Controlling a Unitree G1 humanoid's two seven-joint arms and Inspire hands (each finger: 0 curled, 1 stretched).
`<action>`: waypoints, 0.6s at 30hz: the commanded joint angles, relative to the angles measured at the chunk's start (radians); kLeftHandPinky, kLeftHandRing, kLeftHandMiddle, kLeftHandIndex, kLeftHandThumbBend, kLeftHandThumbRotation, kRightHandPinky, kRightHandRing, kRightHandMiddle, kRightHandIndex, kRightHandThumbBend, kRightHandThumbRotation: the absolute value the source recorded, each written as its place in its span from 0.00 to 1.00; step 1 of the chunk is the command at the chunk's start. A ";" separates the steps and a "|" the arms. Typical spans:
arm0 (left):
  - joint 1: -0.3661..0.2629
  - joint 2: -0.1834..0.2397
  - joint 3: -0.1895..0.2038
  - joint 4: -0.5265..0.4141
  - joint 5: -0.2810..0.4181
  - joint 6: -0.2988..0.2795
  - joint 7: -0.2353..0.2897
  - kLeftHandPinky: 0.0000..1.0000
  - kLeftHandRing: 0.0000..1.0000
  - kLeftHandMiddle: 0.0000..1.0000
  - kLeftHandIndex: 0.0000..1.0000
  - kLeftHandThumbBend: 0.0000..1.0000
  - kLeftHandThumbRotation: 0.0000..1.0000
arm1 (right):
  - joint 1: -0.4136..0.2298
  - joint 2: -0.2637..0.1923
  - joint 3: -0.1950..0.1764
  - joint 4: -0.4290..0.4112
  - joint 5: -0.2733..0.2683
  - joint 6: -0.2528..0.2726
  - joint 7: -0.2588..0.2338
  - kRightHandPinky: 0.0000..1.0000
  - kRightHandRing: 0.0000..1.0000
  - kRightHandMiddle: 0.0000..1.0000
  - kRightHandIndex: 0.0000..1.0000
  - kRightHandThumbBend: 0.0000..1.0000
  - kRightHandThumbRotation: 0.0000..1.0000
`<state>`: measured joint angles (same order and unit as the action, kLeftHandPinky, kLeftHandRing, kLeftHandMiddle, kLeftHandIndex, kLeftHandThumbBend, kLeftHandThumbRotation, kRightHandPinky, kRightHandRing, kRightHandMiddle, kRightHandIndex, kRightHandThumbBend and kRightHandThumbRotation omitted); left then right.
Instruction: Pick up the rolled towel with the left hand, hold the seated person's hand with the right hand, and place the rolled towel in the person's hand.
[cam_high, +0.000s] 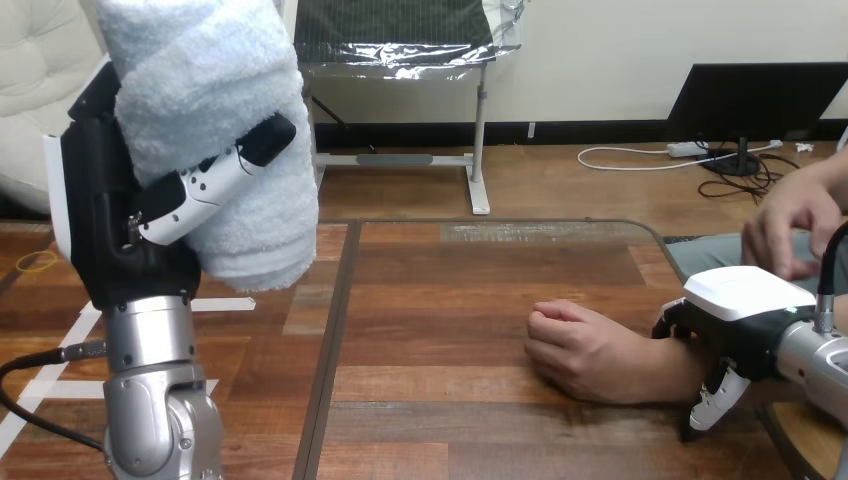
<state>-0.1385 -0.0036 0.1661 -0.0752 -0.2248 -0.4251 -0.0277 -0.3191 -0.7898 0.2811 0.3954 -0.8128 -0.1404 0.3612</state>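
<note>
I see my left hand (130, 215) raised high at the left, its fingers (215, 180) curled across the towel (215, 90) and clamping it against the palm. The towel is a pale blue, fluffy roll, standing nearly upright, well above the table (430, 330). My right hand (745, 295) sits over the person's wrist (662, 365) at the right, hooked down over its near side but not yet gripping it. The person's hand (580, 350) rests on the table as a loose fist. Their 2nd hand (795, 230) hovers just behind my right hand.
</note>
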 joint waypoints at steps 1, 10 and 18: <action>-0.058 0.013 -0.003 -0.042 0.005 -0.016 -0.009 0.23 0.29 0.35 0.39 0.55 0.00 | -0.005 0.033 0.032 0.032 0.016 0.011 0.014 0.53 0.71 0.74 0.74 0.98 0.19; -0.059 0.013 -0.001 -0.038 -0.010 -0.018 -0.020 0.23 0.29 0.35 0.39 0.55 0.00 | -0.013 0.033 0.035 0.043 0.017 0.010 0.028 0.51 0.69 0.73 0.73 0.96 0.19; -0.058 0.009 0.000 -0.040 -0.006 -0.019 -0.018 0.23 0.28 0.35 0.39 0.55 0.00 | -0.014 0.029 0.037 0.033 0.015 0.013 0.031 0.49 0.68 0.72 0.71 0.95 0.19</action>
<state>-0.1385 -0.0036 0.1700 -0.0755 -0.2326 -0.4251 -0.0378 -0.3251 -0.7884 0.2887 0.3978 -0.8107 -0.1404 0.3746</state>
